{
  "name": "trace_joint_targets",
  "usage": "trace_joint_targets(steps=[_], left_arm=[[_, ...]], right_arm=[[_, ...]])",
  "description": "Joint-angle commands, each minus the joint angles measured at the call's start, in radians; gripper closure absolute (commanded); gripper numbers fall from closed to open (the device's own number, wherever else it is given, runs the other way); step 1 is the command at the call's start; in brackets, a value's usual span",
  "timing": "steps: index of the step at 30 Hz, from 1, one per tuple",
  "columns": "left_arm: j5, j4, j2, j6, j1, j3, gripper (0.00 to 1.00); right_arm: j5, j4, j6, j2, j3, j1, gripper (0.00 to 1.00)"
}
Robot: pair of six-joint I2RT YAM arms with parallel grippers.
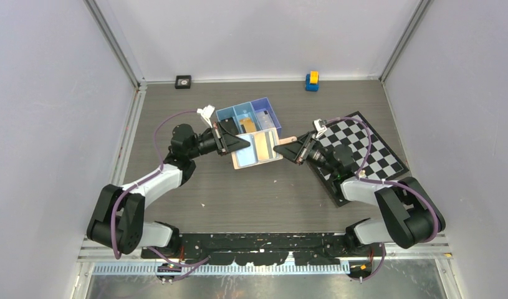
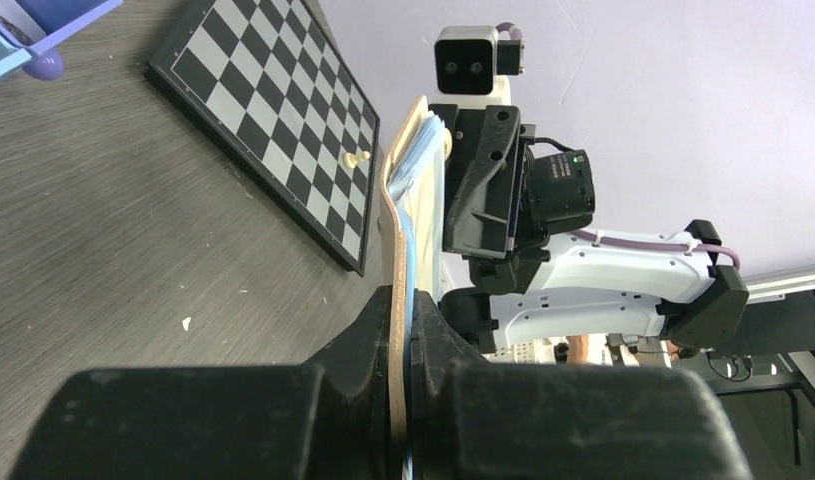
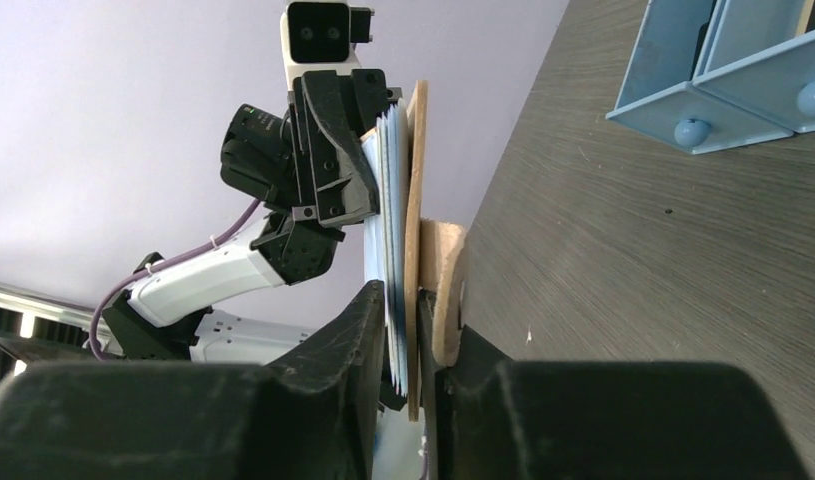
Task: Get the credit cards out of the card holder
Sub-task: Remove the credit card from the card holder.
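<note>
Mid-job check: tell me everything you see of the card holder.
The card holder is a tan, leather-like folding wallet, open, card side up, apparently raised off the table beside the blue tray. The left tool clamps one edge, the right tool the opposite edge beside its snap tab. Pale blue cards sit inside.

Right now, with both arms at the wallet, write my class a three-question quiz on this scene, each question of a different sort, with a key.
1. True or false: the card holder lies flat on the chessboard.
2. How many compartments does the blue tray have? A two, B three, C five.
3. Fill in: the holder's edge nearer the chessboard is clamped by the ___ tool.
Key: 1 false; the left tool and the right tool hold it up between them, clear of the board. 2 B. 3 right.
</note>
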Motion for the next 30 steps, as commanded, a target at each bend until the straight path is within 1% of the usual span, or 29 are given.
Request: trace_joint_targets(steps=[1, 4, 9, 11, 13, 17, 21, 30], left_arm=[[0.002, 0.048, -0.012, 0.002, 0.001, -0.001, 1.00], [-0.003, 0.030, -0.013, 0.015, 0.001, 0.002, 1.00], [-0.007, 0.011, 0.001, 0.029, 0.001, 0.007, 1.00], [-0.014, -0.016, 0.009, 0.046, 0.000, 0.010, 1.00], [-0.022, -0.037, 0.015, 0.064, 0.000, 0.015, 1.00], [-0.031, -0.065, 0.027, 0.084, -0.002, 0.020, 1.00], [-0.036, -0.083, 0.030, 0.097, -0.005, 0.024, 1.00], [-0.054, -0.125, 0.038, 0.130, -0.020, 0.034, 1.00]], right_arm=[[0.001, 0.004, -0.030, -0.034, 0.014, 0.002, 0.77], [0.001, -0.021, -0.044, -0.050, 0.018, 0.002, 0.84], [-0.005, -0.072, -0.084, -0.075, 0.034, 0.028, 0.91], [-0.001, -0.143, -0.127, -0.092, 0.053, 0.056, 0.96], [0.018, -0.237, -0.190, -0.121, 0.074, 0.087, 0.98], [0.073, -0.429, -0.313, -0.189, 0.110, 0.146, 0.99], [0.123, -0.543, -0.382, -0.215, 0.135, 0.175, 1.00], [0.115, -0.556, -0.391, -0.182, 0.158, 0.193, 1.00]])
